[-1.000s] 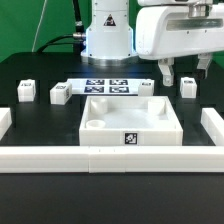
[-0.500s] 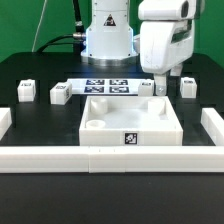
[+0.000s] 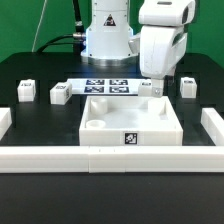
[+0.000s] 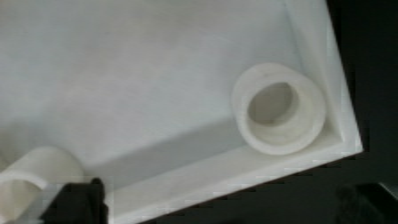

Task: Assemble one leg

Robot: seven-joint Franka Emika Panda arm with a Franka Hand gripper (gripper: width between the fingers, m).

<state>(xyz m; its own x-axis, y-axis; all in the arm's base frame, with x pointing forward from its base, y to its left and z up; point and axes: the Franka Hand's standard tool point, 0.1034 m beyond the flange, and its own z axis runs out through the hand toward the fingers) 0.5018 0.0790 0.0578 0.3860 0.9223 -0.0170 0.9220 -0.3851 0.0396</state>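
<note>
Several small white legs stand on the black table: two at the exterior view's left (image 3: 26,91) (image 3: 60,94), one at the right (image 3: 187,87), and one (image 3: 147,88) just behind the tray's far wall. The large white square tray (image 3: 130,128) lies in the middle. My gripper (image 3: 160,88) hangs over the tray's far right corner, next to the leg behind the wall. In the wrist view its dark fingers (image 4: 80,200) stand wide apart with nothing between them. Below them show the tray floor (image 4: 143,90) and a round corner hole (image 4: 276,108). The gripper (image 4: 231,205) is open and empty.
The marker board (image 3: 105,86) lies behind the tray, in front of the robot base (image 3: 108,40). Long white border rails run along the front (image 3: 110,158), the exterior view's left (image 3: 6,122) and its right (image 3: 212,125).
The arm has swung toward the exterior view's left and turned. The gripper has come down from beside the right leg to the tray's far right corner. The parts have not moved.
</note>
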